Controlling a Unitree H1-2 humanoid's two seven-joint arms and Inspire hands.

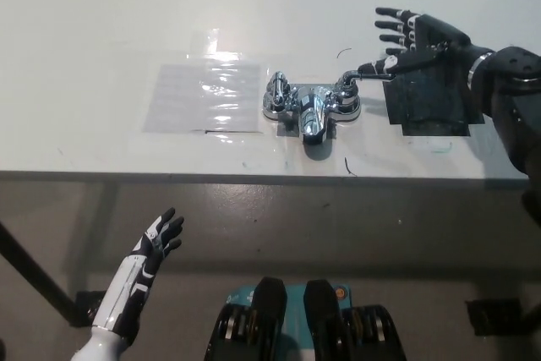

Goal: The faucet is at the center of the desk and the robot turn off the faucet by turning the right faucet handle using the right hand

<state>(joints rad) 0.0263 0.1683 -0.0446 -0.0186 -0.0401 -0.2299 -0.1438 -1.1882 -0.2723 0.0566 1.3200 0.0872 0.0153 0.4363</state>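
Note:
A chrome faucet [310, 107] stands at the middle of the white desk [101, 31]. Its right handle [358, 79] points to the right as a thin lever, over the edge of a black patch [431, 106]. My black right hand [412, 42] hovers open just above and behind the lever's outer end, fingers spread, thumb reaching toward the lever. Whether the thumb touches the lever I cannot tell. The left handle [278, 90] stands short and upright. My white left hand [152, 245] rests open below the desk's front edge at the lower left.
A clear plastic sheet [203, 96] lies flat on the desk left of the faucet. The desk's front edge [254, 177] runs across the picture, with dark floor below it.

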